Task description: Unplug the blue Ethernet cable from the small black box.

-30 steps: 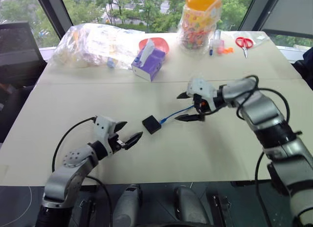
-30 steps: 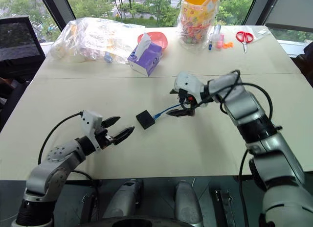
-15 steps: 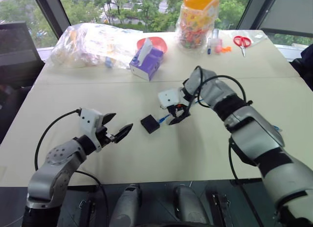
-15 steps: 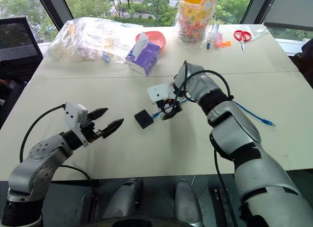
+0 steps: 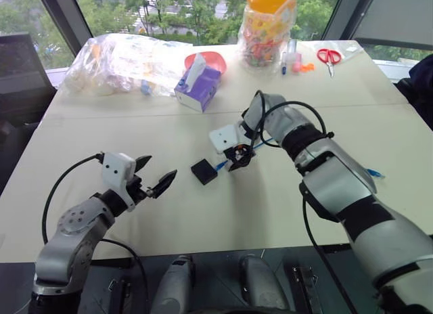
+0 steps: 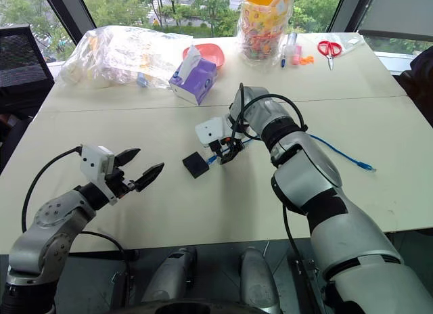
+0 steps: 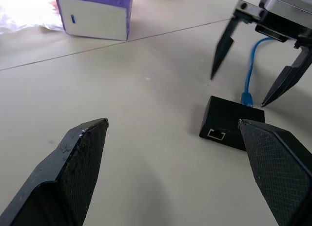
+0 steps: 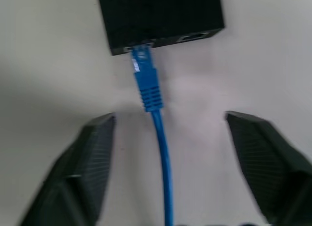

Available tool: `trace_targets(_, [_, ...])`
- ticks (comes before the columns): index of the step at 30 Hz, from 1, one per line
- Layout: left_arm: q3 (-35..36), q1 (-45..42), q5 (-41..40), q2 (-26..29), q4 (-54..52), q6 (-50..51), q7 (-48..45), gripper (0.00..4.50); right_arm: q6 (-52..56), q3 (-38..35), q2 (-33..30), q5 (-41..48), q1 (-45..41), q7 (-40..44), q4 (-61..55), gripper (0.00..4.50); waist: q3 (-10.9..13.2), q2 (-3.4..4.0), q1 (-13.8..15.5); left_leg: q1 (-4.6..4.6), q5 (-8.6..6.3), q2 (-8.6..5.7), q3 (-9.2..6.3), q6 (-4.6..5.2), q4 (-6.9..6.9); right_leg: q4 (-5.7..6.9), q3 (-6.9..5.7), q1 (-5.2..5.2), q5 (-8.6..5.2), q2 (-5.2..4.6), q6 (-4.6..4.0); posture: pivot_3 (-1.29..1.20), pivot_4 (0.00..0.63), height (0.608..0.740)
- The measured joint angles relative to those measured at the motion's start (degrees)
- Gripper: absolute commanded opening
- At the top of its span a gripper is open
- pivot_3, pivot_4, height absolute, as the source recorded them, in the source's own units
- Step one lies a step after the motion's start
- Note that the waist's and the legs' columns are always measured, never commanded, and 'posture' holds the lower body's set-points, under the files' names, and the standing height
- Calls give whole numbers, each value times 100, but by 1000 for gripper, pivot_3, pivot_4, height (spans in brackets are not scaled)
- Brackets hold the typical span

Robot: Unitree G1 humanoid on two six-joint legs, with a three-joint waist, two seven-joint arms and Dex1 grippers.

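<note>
Straddling the blue Ethernet cable [image 8: 161, 153] just behind its plug, the right gripper [image 8: 168, 138] stands parted, gripping nothing. That plug sits in the small black box [image 5: 203, 171] mid-table. Left of the box, the left gripper [image 5: 157, 176] hangs spread wide, empty.

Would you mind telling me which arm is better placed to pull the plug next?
The right. Its gripper straddles the blue Ethernet cable just behind the small black box; the left gripper hovers apart.
</note>
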Motion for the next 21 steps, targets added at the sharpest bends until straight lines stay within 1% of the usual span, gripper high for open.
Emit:
trace_targets(1, [2, -1, 10, 0, 50, -45, -2, 4500, -6, -2, 8, -30, 2, 29, 1, 1766, 0, 0, 0, 1, 1, 0, 0, -1, 1, 3, 0, 0, 0, 0, 0, 0, 150, 726])
trace_targets(2, [10, -4, 26, 0, 112, -79, -2, 4500, -6, -8, 23, -55, 2, 63, 2, 1398, 0, 0, 0, 3, 1, 0, 0, -1, 1, 7, 1, 0, 0, 0, 0, 0, 150, 726])
trace_targets(3, [19, -15, 61, -2, 183, -112, -2, 4500, -4, -14, 36, -65, 7, 99, 3, 784, 0, 0, -2, 6, 2, 0, 0, -2, 1, 11, 1, 0, 0, 1, 0, 0, 150, 726])
trace_targets(5, [40, -35, 81, -7, 265, -188, 1, 4500, -4, -25, 59, -88, 20, 144, 3, 46, 0, 0, -4, 10, 2, 0, 0, -3, 2, 21, 3, -1, -1, 1, -1, 0, 150, 726])
trace_targets(9, [65, -183, 105, -101, 489, -311, 47, 4500, -4, -62, 80, -122, 52, 120, -28, 46, 0, 0, -1, 22, 3, 0, 0, -4, 6, 50, 5, -1, -6, 1, -8, 0, 150, 726])
trace_targets(12, [68, -313, 131, -124, 637, -350, 72, 4500, -34, -128, 36, -158, 154, -114, -179, 46, 0, 0, -1, 32, 3, 0, -1, -5, 5, 68, 7, -1, -10, 2, -11, 0, 150, 726])
trace_targets(16, [50, -596, 139, -187, 808, -409, 113, 4500, -107, -540, -226, 42, 539, -378, -842, 46, 0, 0, 15, 31, 7, 0, -3, -9, 8, 69, 8, 0, -9, 2, -10, 0, 150, 726])
trace_targets(17, [23, -690, 163, -231, 880, -412, 118, 4500, -124, -709, -294, 115, 657, -594, -1059, 46, 0, 0, 25, 30, 8, 0, -3, -10, 9, 69, 8, 2, -10, 2, -10, 0, 150, 726])
trace_targets(19, [-115, -966, 213, -366, 1099, -423, 119, 4500, -248, -1110, -473, 266, 960, -1325, -1660, 46, 0, -2, 34, 28, 8, -1, -2, -11, 12, 67, 9, 2, -8, 2, -8, 0, 150, 726])
trace_targets(21, [-229, -1122, 211, -449, 1209, -421, 108, 4500, -341, -1345, -619, 295, 1183, -1861, -2079, 46, 0, -3, 29, 28, 9, -1, -2, -11, 12, 67, 10, 2, -3, 2, 4, 0, 150, 726])
